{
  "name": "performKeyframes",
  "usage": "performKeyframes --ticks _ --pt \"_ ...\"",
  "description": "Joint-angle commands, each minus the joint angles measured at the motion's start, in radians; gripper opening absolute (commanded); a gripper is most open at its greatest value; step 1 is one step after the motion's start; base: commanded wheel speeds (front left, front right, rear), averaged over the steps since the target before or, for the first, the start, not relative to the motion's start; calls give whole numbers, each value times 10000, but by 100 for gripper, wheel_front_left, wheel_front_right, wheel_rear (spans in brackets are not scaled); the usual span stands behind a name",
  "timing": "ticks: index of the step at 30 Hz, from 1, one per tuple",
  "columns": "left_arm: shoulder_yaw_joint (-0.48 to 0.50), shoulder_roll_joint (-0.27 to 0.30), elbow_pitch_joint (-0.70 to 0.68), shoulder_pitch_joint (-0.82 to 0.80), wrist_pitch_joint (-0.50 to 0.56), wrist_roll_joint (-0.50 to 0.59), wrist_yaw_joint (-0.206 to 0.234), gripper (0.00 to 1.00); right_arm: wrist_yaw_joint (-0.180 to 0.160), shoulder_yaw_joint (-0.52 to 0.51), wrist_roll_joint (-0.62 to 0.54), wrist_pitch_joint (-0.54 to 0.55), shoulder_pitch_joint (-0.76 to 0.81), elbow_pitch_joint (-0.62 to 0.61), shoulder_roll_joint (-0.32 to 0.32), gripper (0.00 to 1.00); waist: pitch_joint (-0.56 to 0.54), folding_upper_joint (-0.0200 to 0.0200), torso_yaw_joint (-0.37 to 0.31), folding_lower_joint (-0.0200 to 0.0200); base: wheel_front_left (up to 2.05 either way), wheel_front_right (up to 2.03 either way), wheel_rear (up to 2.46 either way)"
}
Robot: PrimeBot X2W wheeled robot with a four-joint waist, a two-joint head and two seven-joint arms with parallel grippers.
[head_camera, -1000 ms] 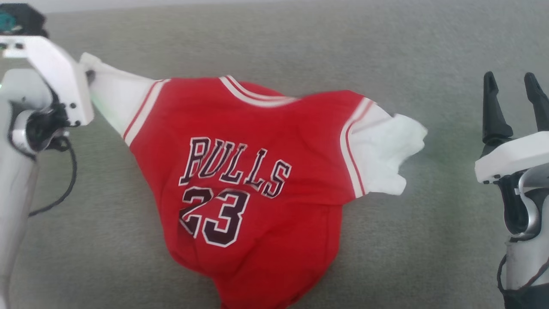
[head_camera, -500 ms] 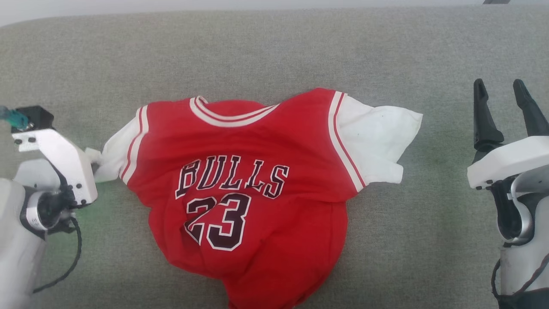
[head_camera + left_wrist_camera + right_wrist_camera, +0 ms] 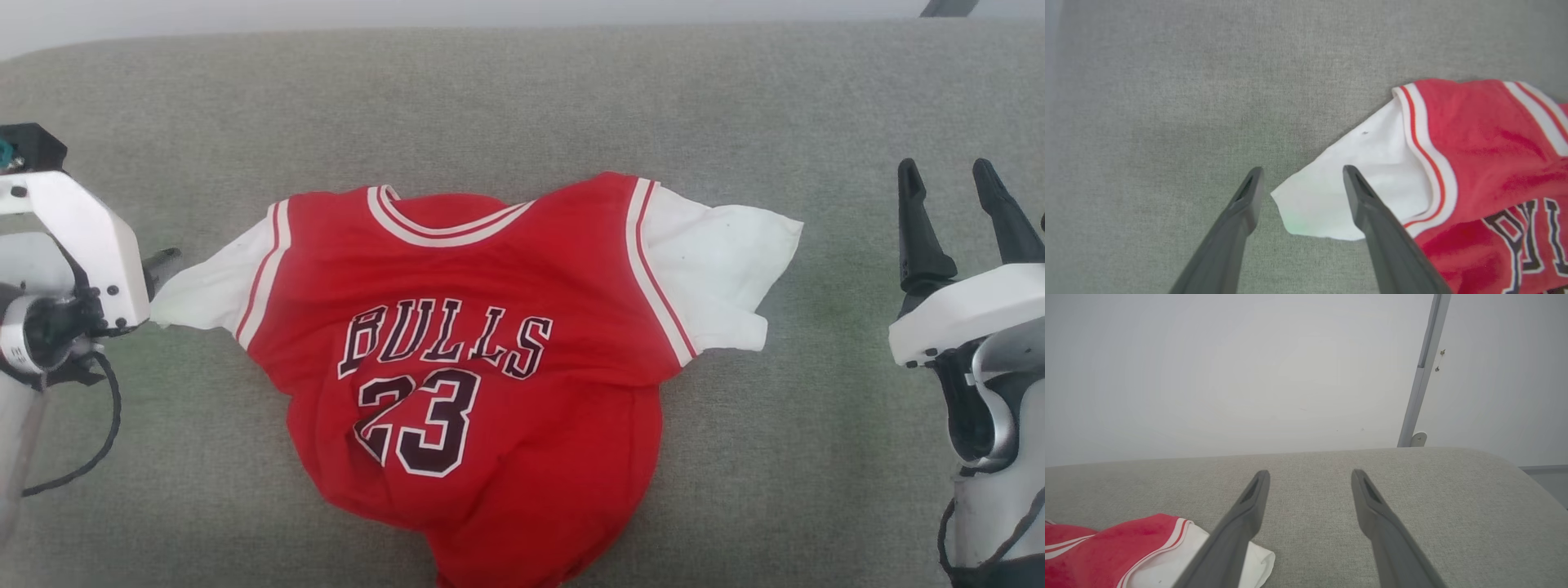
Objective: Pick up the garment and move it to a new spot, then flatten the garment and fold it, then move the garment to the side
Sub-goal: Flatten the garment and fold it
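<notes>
Red BULLS 23 jersey [image 3: 473,351] front-up at the middle of the grey upholstered surface [image 3: 522,90], hem bunched, white sleeves out sideways. Left gripper [image 3: 1302,169] spread wide, straddling the tip of the left-hand sleeve [image 3: 1339,196] without pinching it. Right gripper [image 3: 945,171] likewise spread; holds nothing, well apart from the right-hand sleeve [image 3: 718,278].

your right gripper [image 3: 1309,475] stands with both dark fingers spread wide and nothing between them. below it lies a grey fabric surface [image 3: 1453,506], rounding off at the right. the garment [image 3: 1106,547] lies at lower left: red cloth, red-and-white striped trim, white sleeve [image 3: 1259,563]. the sleeve passes behind the finger on the view's left; whether they touch cannot be told. behind stand a pale wall [image 3: 1208,375] and a slanted grey post [image 3: 1423,367] with a bracket [image 3: 1417,437] at its foot.
</notes>
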Motion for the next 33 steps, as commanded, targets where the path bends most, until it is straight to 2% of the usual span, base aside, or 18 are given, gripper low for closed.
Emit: performKeyframes --ticks 1,6,11,15,18,19,20,28,33 --pt "-52 22 102 -128 180 -18 55 100 -7 41 54 51 23 -56 1 100 28 0 -35 0 0 0 0" --pt "-336 111 556 -534 1172 38 174 100 -7 149 65 123 -114 -135 -21 100 245 0 -237 0 0 0 0" --pt "-453 5 1124 -655 1449 56 334 100 -7 143 131 151 -182 -198 -12 100 541 0 -413 0 0 0 0" --pt "-497 -257 1773 -510 1732 -127 581 100 -7 162 191 270 -252 -188 -13 100 744 0 -494 0 0 0 0" --pt "-522 -486 2095 -412 1630 -222 584 100 -7 361 344 527 -312 -104 -40 100 837 0 -496 0 0 0 0" --pt "-646 -558 2121 -363 1664 -196 387 62 -7 450 433 663 -318 -70 -59 100 858 0 -477 0 0 0 0" --pt "-568 -635 2174 -354 1514 -273 431 0 -5 610 498 834 -325 -43 -116 100 874 0 -453 0 0 0 0" --pt "-793 -1159 2303 -648 891 -137 54 0 -7 1832 1168 3370 -518 22 -674 100 879 0 45 0 0 0 0" --pt "-987 -1585 2308 -1055 572 -52 -209 0 -5 1850 1044 5120 -1115 345 -978 100 905 0 503 0 0 0 0"
